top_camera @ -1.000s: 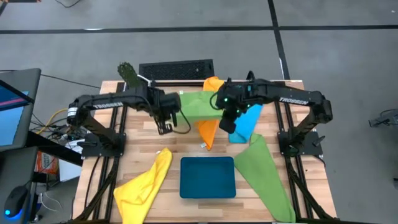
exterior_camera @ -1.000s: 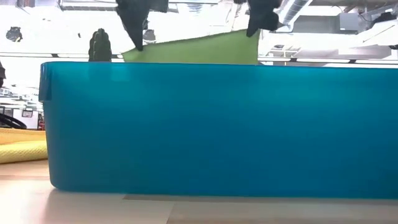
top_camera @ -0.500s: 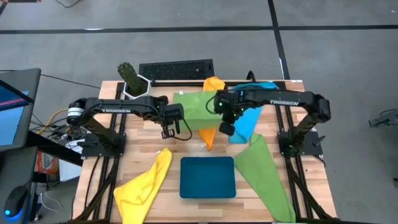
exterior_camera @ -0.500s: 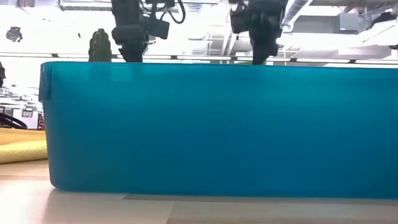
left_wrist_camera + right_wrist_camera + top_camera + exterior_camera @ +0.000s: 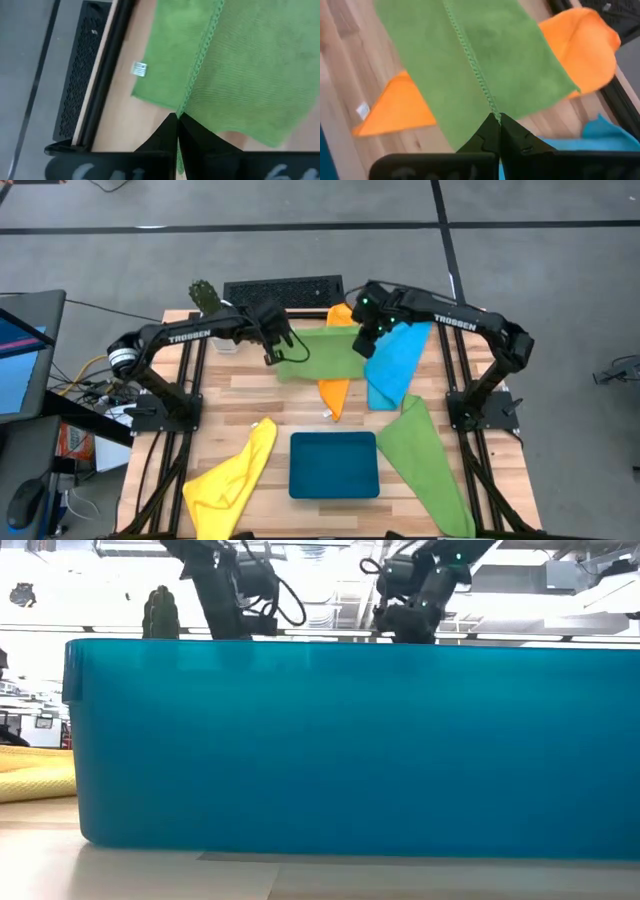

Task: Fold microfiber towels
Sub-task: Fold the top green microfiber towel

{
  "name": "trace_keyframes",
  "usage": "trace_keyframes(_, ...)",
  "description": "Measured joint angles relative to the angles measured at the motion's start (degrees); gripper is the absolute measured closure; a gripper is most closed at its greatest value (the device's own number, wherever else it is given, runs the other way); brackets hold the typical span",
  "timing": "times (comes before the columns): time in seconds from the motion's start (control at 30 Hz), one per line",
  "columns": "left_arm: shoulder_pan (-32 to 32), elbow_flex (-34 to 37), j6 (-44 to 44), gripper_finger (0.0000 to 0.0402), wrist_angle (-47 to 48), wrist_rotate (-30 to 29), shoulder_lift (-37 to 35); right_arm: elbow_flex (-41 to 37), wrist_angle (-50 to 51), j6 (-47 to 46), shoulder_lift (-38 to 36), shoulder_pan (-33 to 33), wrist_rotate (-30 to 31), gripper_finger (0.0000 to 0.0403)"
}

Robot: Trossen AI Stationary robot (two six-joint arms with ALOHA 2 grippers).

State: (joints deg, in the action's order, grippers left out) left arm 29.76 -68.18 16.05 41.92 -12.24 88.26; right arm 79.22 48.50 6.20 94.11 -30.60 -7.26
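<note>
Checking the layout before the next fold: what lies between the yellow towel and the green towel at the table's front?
The dark teal tray lies between the yellow towel and the front green towel, clear in the high view.

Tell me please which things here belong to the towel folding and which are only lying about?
Belonging: green towel pinched by left gripper and right gripper; orange towel; blue towel; yellow towel; second green towel.
Lying about: teal tray; black mesh panel; cactus pot.
</note>
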Motion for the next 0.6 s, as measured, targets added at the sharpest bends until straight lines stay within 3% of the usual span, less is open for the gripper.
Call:
trace_keyframes(0.27, 5.1, 3.6, 2.8, 0.0401, -6.9, 5.6, 0.0, -5.8, -8.0, 1.3, 0.0, -3.1, -1.7, 0.0377)
trace_keyframes(0.6, 6.3, 4.3, 3.3, 0.0401, -11.7, 4.1, 6.5, -6.4, -12.4, 2.5, 3.0, -6.2, -2.0, 0.0381)
